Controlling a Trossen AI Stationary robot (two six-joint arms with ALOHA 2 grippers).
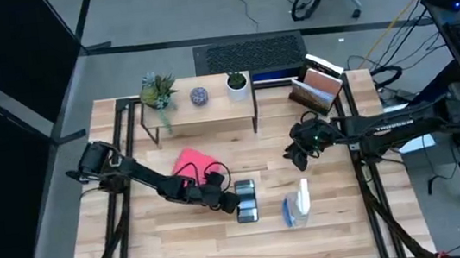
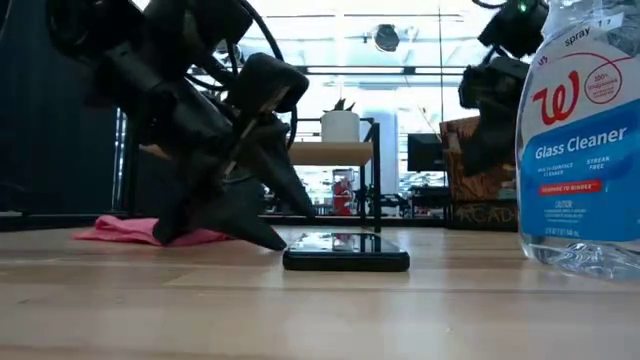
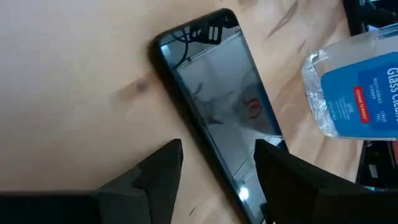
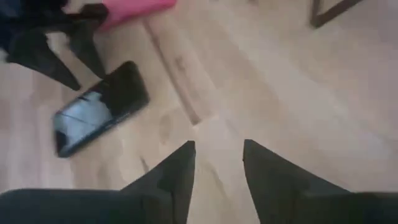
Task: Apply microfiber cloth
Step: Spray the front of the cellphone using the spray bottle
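We see the microfiber cloth (image 1: 192,164), a soft bright pink fabric, lying crumpled and flat on the pale wood-plank bench (image 1: 184,256), near the middle and toward the bench's left edge. Nothing grips it; from the low view it shows as a thin, rumpled pink heap (image 2: 125,230) behind the left arm.

The left gripper (image 1: 231,202) sits low over the bench just beside the smartphone (image 1: 246,201), its dark wedge-shaped fingers (image 3: 163,168) spread apart with nothing between them, one fingertip overlapping the phone's edge in the left wrist view. The smartphone is a slim black slab with a glossy, reflective glass face (image 3: 217,87), lying flat near the middle of the bench, toward the front edge.

Toward the right edge from the phone we find the spray bottle (image 1: 297,208), clear ribbed plastic holding colourless liquid, with a blue "Glass Cleaner" label (image 2: 582,130).

The right gripper (image 1: 297,153) hangs above the bench toward the right edge, apart from everything; its fingers (image 4: 177,171) stand parted and empty over bare wood.

Along the back edge stands a small wooden shelf (image 1: 202,108) on dark metal legs, carrying small potted plants (image 1: 157,91).
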